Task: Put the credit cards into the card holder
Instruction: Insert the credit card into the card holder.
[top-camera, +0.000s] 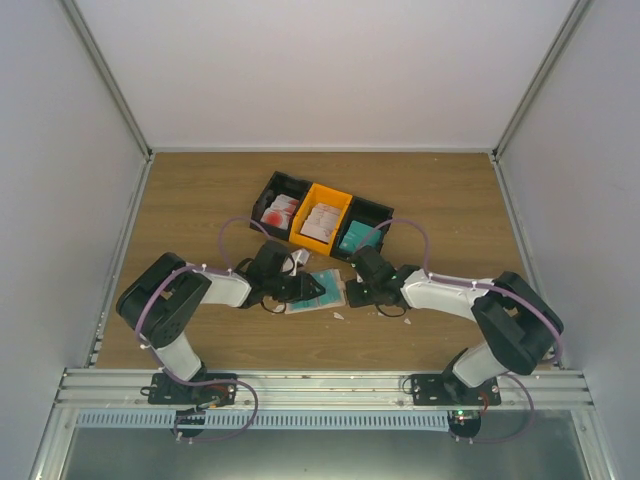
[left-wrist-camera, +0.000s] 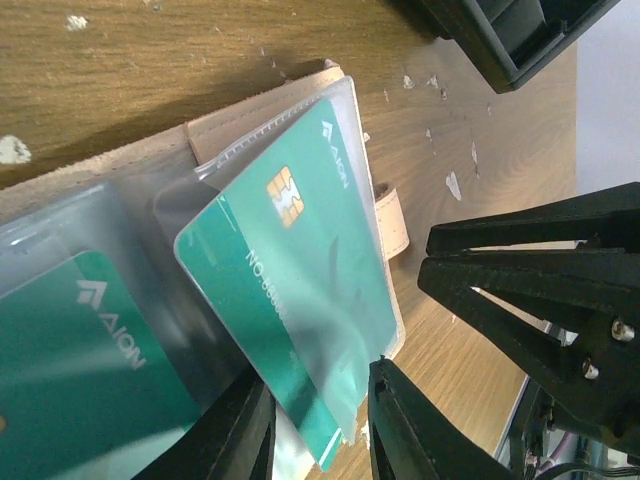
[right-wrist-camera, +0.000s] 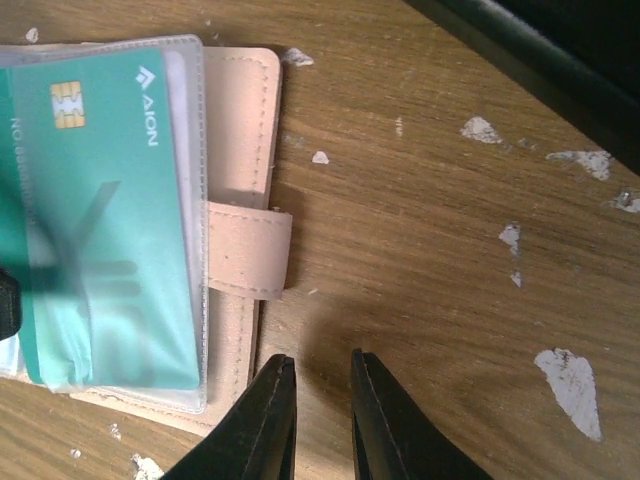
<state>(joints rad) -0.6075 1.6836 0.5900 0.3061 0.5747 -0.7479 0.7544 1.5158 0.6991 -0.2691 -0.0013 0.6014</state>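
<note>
Here, white walls (top-camera: 330, 60) box a flecked wooden table (top-camera: 200, 200) bearing the card holder (top-camera: 318, 293).

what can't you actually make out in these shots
- Teal card number, left wrist: lower digits blurred by glare.
- Second teal card, left wrist: cut off by the frame edge.
- Cards in the bins, top view: print too small.
- Card holder, top view: partly hidden between left gripper and right gripper.

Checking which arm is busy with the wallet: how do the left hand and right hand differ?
The left hand has the corner of the sleeved teal card between its jaws; the right hand has only table between its own. The left hand is over the open card holder; the right hand is beside it, near the snap tab. Both stand slightly parted, clamping nothing.
</note>
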